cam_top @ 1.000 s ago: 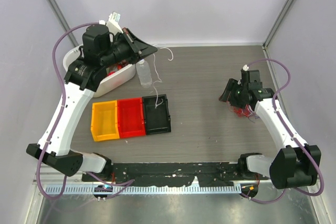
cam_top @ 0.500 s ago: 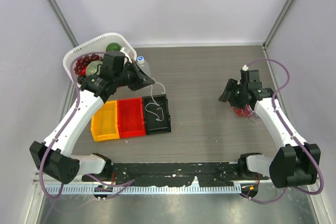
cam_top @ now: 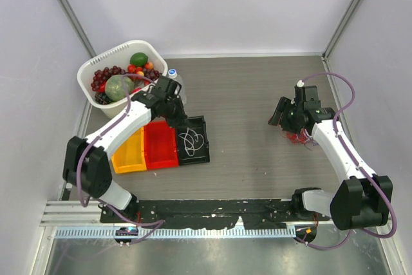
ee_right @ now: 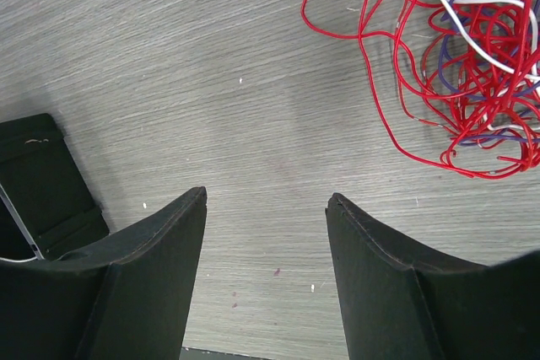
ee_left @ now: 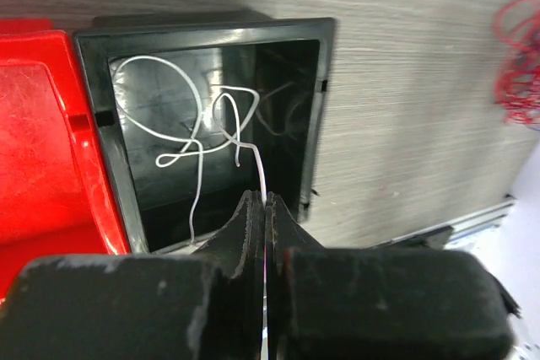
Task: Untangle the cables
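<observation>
My left gripper (ee_left: 265,199) is shut on a thin white cable (ee_left: 199,124) whose loops lie inside the black bin (ee_left: 316,99); in the top view the gripper (cam_top: 178,118) hangs at the bin's far edge over the white cable (cam_top: 190,140). A tangle of red, white and purple cables (ee_right: 472,65) lies on the table at the right, also seen in the top view (cam_top: 298,137). My right gripper (ee_right: 266,196) is open and empty, just left of that tangle, above bare table; in the top view it (cam_top: 281,113) points left.
Red bin (cam_top: 159,143) and yellow bin (cam_top: 129,151) stand left of the black bin (cam_top: 203,152). A white basket (cam_top: 90,69) of fruit sits at the far left. A clear bottle (cam_top: 175,80) stands behind the left gripper.
The left arm swung down from high over the basket to the black bin, lowering the white cable into it. The basket's fruit is now uncovered. The right arm has not moved.
</observation>
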You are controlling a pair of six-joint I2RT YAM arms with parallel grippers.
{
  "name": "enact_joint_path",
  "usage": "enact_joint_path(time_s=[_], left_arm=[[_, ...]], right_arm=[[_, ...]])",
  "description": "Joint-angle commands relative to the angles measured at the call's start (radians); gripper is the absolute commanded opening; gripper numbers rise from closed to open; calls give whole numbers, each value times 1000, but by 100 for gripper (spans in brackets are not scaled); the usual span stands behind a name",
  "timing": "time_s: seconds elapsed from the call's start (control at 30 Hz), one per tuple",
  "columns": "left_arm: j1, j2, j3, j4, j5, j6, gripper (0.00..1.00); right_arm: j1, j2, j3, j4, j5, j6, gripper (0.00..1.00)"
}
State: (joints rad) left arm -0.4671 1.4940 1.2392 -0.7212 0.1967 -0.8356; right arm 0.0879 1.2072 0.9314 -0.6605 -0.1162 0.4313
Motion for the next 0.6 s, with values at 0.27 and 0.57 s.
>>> enact_joint_path(time_s=[0.27, 0.57], left_arm=[[-27, 155, -26, 80, 7, 96, 20], [-27, 68, -6, 31, 9, 145, 61]], right_arm=[[6, 21, 46, -16, -8, -11, 64], [6, 74, 76, -31, 1, -14, 64]])
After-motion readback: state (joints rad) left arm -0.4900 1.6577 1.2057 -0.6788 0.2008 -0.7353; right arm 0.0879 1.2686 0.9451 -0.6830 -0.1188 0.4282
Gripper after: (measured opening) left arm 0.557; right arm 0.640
